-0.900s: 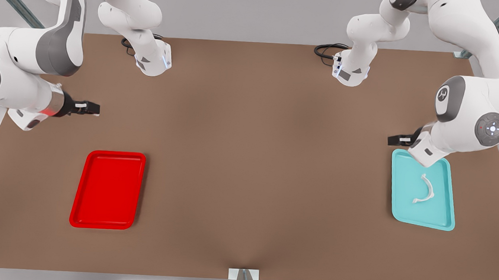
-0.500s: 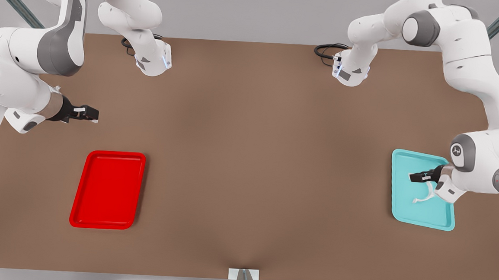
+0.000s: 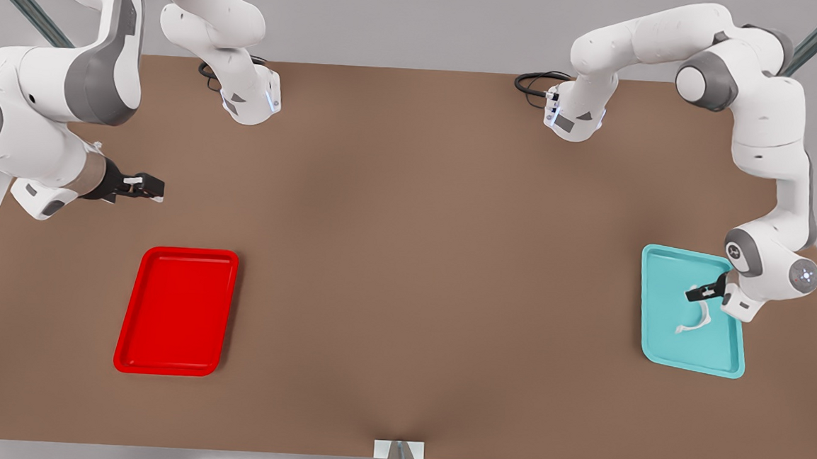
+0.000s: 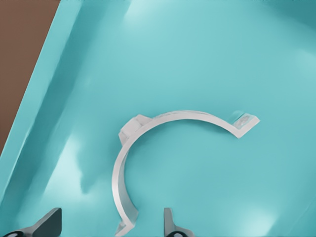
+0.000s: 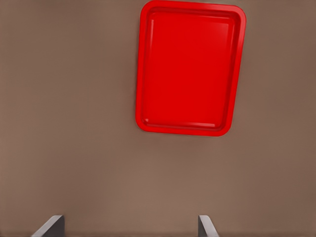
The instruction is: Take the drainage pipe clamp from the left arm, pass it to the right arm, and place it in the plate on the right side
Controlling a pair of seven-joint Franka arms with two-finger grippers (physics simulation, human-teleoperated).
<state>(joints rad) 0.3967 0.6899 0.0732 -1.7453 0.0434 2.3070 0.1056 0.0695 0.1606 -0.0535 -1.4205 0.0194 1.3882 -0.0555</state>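
The drainage pipe clamp is a thin white half-ring lying flat in a teal tray at the front view's right. My left gripper hangs low over the clamp's far end. In the left wrist view the clamp curves across the teal tray, and the left gripper is open, its fingers straddling one end of the strip. The red plate lies at the front view's left. My right gripper waits open above the table beyond the plate, looking down on the red plate.
Both arm bases stand at the back of the brown table, with black cables beside them. A small white bracket sits at the front edge. The wide stretch between the two trays is bare tabletop.
The left arm has swung down from beyond the teal tray's far edge into the tray, bringing its gripper low over the clamp. The right arm has barely shifted.
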